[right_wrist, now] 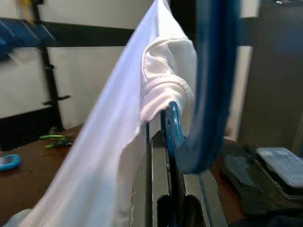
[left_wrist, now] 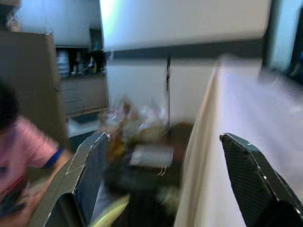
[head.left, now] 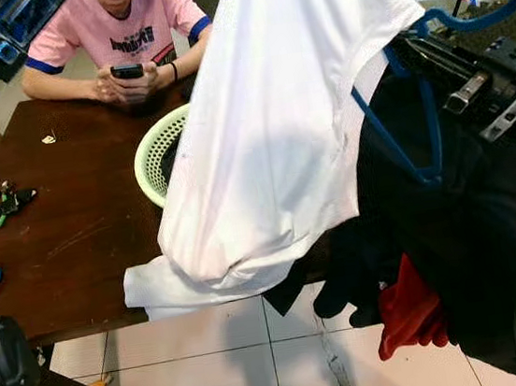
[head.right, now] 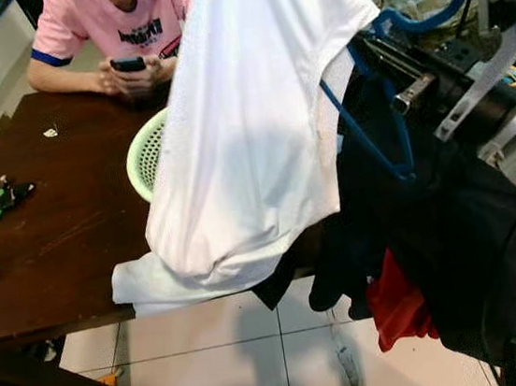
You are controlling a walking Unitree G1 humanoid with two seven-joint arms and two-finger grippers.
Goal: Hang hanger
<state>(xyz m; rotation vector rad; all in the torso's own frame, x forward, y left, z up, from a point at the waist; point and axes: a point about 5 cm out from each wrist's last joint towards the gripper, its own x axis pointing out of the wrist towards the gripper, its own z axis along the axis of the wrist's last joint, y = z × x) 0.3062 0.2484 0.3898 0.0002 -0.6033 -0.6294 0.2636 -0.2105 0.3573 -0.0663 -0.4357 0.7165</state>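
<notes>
Right wrist view, right claw (right_wrist: pixel 166 142) pinching blue hanger (right_wrist: pixel 213 85), white shirt (head.left: pixel 278 125) draped, left claw (left_wrist: pixel 165 189) spread.

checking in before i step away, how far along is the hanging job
Done: the white shirt is only partly on the blue hanger, and the right claw is shut on the hanger, holding it up beside the table. In hand: carrying it; the shirt's hem trails near the green basket. Left: putting the other hanger arm in, then hooking it on; I can't make out a rail. The left claw is open.
</notes>
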